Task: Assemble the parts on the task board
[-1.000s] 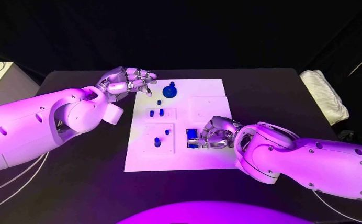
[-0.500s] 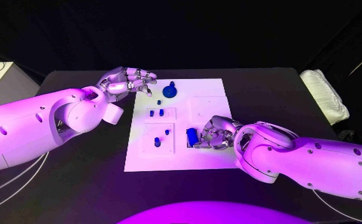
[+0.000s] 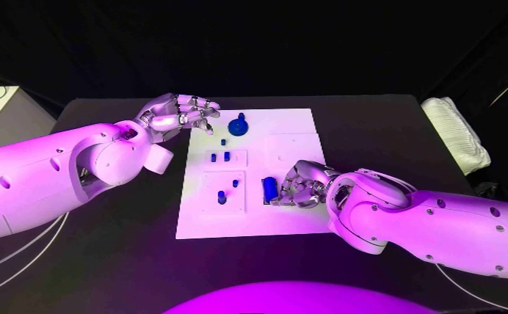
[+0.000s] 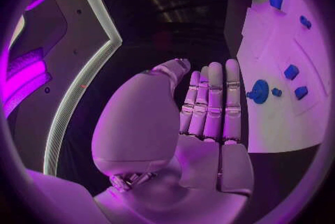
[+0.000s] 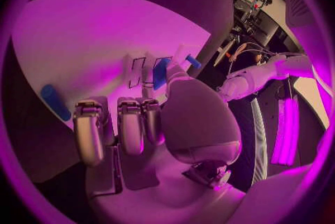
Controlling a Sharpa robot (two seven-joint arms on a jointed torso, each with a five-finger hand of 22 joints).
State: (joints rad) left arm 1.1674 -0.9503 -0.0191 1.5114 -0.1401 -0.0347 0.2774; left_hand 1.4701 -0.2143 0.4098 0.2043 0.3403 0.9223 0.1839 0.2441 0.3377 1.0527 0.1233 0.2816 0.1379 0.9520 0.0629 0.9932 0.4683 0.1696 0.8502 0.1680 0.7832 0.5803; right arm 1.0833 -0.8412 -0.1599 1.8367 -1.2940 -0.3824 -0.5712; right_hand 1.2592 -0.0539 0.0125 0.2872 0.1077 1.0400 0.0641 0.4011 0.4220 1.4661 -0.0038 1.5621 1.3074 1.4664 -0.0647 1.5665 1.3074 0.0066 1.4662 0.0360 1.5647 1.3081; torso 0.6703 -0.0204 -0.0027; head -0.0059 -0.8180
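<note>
Presently: white task board [image 3: 285, 222] at the middle of the black tabletop [image 3: 392, 119]. Right robot hand [image 3: 299, 186] over the board's near right part, fingers beside an oblong blue part [image 3: 270, 188]. Left robot hand [image 3: 178, 114] just off the board's far left corner, fingers loosely apart, holding nothing. Round blue knob part [image 3: 238, 127] and small blue pegs [image 3: 219, 157] on the board.

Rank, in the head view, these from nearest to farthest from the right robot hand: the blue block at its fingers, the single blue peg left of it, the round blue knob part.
1. blue block: at the fingers of the right robot hand.
2. single blue peg: left of the block, in the near-left recess.
3. round blue knob part: at the board's far edge, near the left robot hand.
</note>
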